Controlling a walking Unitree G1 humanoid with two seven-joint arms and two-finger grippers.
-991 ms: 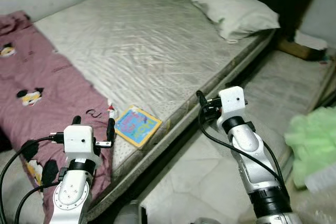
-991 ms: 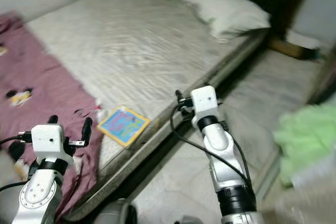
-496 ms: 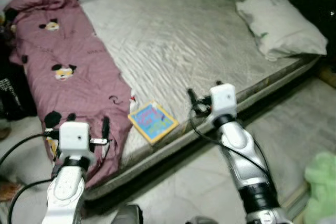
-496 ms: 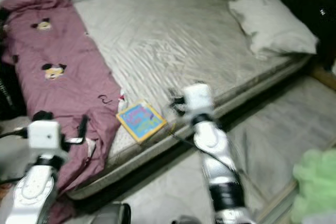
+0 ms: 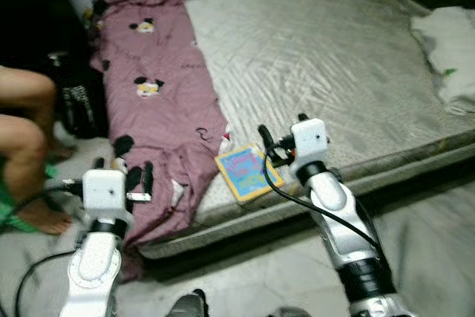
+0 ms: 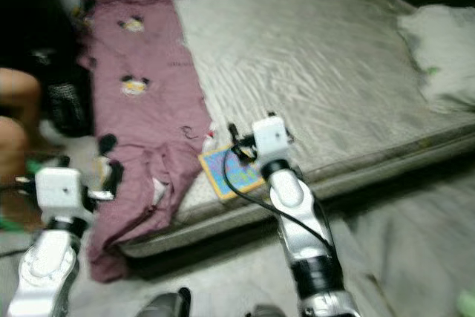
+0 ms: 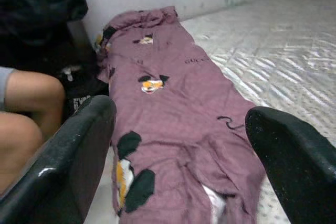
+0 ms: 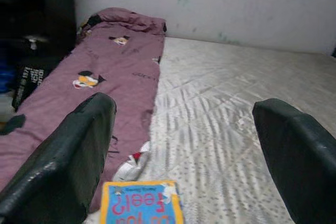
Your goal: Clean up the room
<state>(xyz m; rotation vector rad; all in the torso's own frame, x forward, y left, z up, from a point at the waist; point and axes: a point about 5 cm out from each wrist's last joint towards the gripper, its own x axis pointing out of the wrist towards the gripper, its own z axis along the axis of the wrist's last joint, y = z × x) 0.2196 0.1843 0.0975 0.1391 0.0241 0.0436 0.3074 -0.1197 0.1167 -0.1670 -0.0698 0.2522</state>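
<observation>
Left wrist view: left gripper [image 7: 181,145] spread wide, fingers [image 7: 68,156] empty, touching nothing; it hangs above the maroon cartoon-print blanket [image 7: 173,124]. A person's bare knees [image 7: 26,108] sit beside the bed's edge.

Right wrist view: right gripper [image 8: 184,150] also wide apart, holding nothing, poised over the colourful children's book [image 8: 140,203].

Left eye view: book [image 5: 247,172] lies flat on the bare grey mattress [image 5: 334,57] near its front edge, just beside the blanket's lower end. Blanket runs along the mattress's left side and spills over the front edge toward the floor [image 5: 430,250]. Pale pillow [image 5: 449,57] lies at the far right of the mattress, well apart from both grippers. No containers seen.
</observation>
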